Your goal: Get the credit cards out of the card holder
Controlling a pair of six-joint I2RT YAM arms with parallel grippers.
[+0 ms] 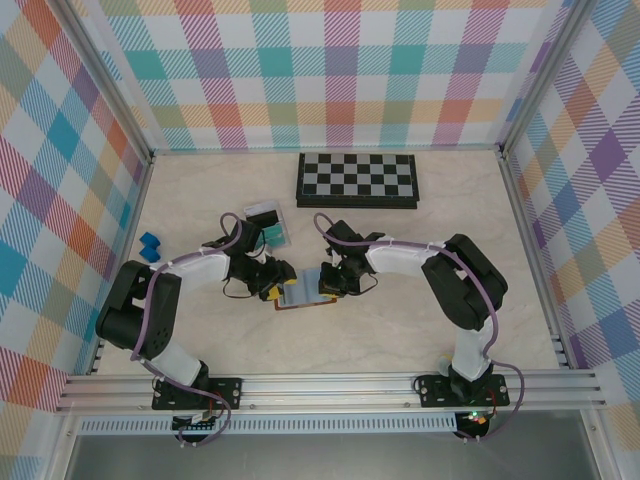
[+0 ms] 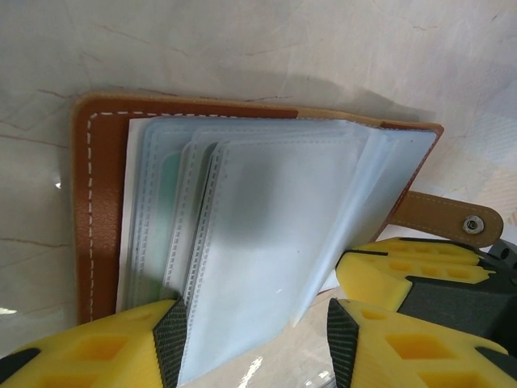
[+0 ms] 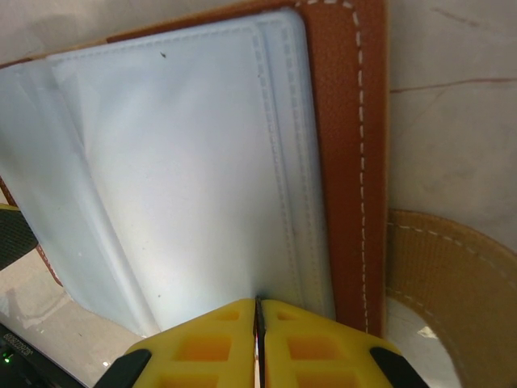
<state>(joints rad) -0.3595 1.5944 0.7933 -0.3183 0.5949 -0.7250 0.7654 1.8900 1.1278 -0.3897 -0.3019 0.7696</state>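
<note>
Inward, both arms (image 1: 195, 266) bent, over card holder (image 1: 298, 296)

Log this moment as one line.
card holder spread open | left pincer open astride sleeves | right pincer shut at holder edge

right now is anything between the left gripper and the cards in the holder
No stray object. The left gripper, open, straddles the near edge of the card holder's frosted sleeves, and those sleeves alone cover what's inside; a greenish tint in one may be a card. The right gripper, shut, rests at the opposite side.
</note>
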